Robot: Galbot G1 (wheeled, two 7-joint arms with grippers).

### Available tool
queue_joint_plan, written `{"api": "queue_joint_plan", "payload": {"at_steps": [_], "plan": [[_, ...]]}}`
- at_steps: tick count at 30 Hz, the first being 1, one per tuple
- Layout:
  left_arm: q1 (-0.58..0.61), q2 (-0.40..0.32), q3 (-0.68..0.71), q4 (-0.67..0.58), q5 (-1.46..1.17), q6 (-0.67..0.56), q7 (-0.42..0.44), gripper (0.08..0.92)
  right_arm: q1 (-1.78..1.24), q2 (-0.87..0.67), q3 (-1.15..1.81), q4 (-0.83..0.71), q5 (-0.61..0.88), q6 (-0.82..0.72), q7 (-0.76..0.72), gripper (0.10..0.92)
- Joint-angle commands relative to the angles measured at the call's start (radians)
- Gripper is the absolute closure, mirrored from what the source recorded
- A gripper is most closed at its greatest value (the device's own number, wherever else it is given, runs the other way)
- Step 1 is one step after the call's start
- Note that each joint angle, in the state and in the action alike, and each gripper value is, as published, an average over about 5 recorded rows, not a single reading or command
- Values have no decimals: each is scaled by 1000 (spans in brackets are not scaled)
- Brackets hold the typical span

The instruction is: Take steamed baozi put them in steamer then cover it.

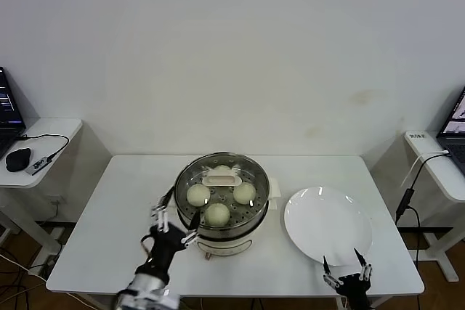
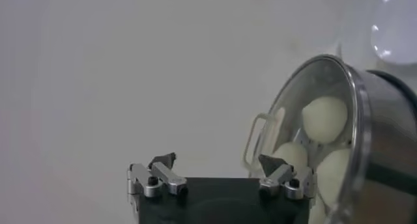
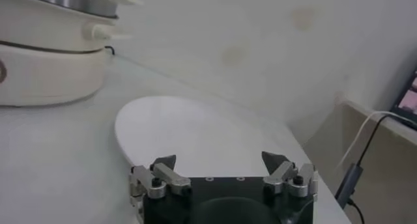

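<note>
The steamer [image 1: 243,232] stands mid-table with the cover [image 1: 221,177] lying on it. Through the glass I see four baozi: one at the left [image 1: 197,194], one at the right [image 1: 244,192], one at the front [image 1: 216,213], one at the back. My left gripper [image 1: 174,224] is open and empty, just off the pot's front-left side. In the left wrist view it [image 2: 217,160] faces the cover's handle [image 2: 258,140], with baozi [image 2: 324,118] behind the glass. My right gripper [image 1: 341,263] [image 3: 219,159] is open and empty at the near rim of the white plate [image 1: 327,223] [image 3: 195,127].
A side table [image 1: 43,132] at the left carries a laptop, a mouse [image 1: 17,158] and a cable. Another side table [image 1: 439,165] at the right holds a laptop and a hanging cable. A wall rises behind the table. The steamer's white base [image 3: 45,69] shows in the right wrist view.
</note>
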Motion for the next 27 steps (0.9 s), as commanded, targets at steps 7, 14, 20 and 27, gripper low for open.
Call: {"api": "queue_joint_plan", "payload": {"at_steps": [7, 14, 20, 27], "plan": [[262, -78, -223, 92, -945, -251, -231, 177, -109, -174, -86, 132, 189, 5, -2, 203], [319, -98, -265, 158, -920, -330, -158, 177, -106, -168, -133, 142, 184, 2, 4, 203], [351, -115, -276, 153, -886, -353, -115, 177, -87, -137, -142, 140, 167, -6, 2, 203], [344, -139, -274, 133, -856, -344, -115, 177, -75, -100, -139, 133, 158, -72, -22, 203]]}}
